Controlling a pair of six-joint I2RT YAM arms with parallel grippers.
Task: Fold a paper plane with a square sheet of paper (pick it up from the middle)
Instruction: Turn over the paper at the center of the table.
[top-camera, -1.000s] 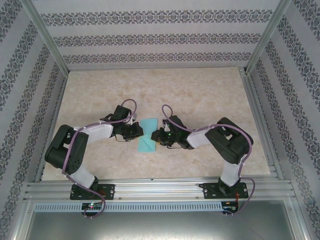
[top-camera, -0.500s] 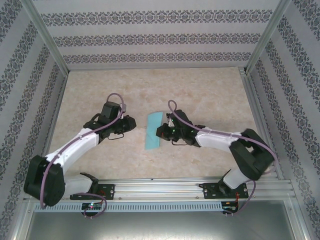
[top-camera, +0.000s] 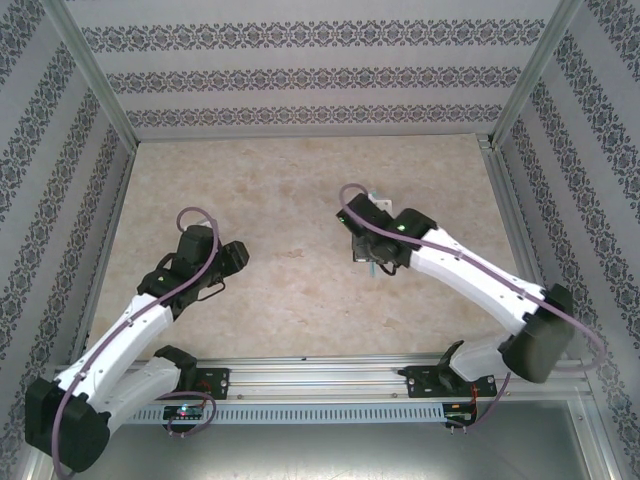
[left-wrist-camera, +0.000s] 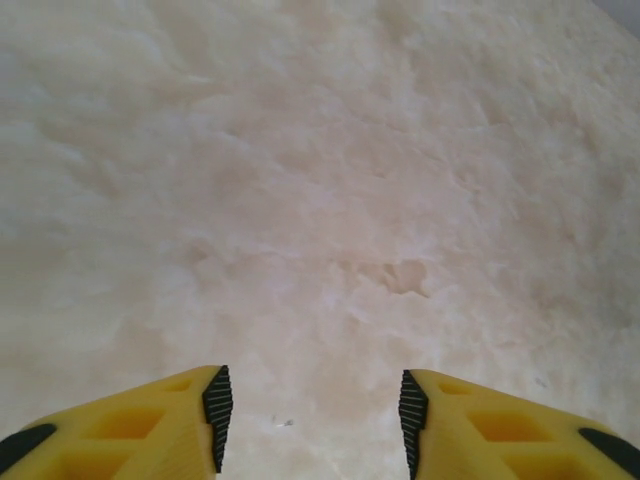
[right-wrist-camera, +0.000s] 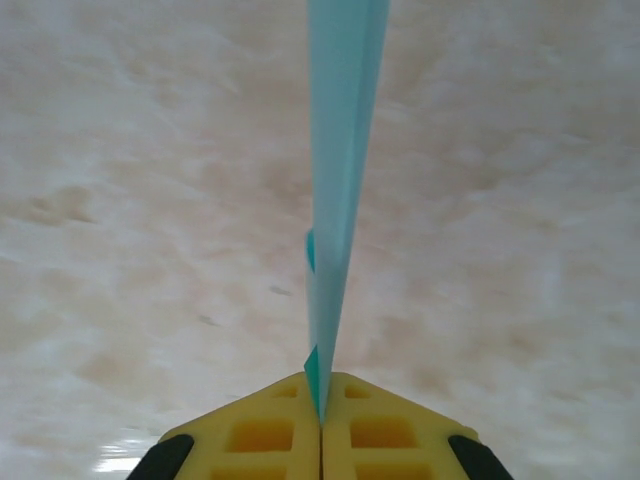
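The paper plane (right-wrist-camera: 340, 150) is a slim folded strip of turquoise paper seen edge-on in the right wrist view, rising from the fingertips above the table. My right gripper (right-wrist-camera: 321, 400) is shut on its lower end, the yellow fingers pressed together around it. In the top view the right gripper (top-camera: 365, 248) sits right of the table's centre on an outstretched arm. My left gripper (left-wrist-camera: 310, 410) is open with nothing between its ribbed pads (left-wrist-camera: 217, 415), over bare table. From above, the left gripper (top-camera: 232, 258) is at the near left, well apart from the right one.
The beige marbled tabletop (top-camera: 300, 180) is ringed by patterned walls and aluminium posts (top-camera: 95, 75). A metal rail (top-camera: 320, 375) runs along the near edge by the arm bases. Purple cables loop over both arms.
The left gripper let go of the paper, opened and drew back to the left. The right gripper closed on the paper, lifted it off the table and carried it back and right.
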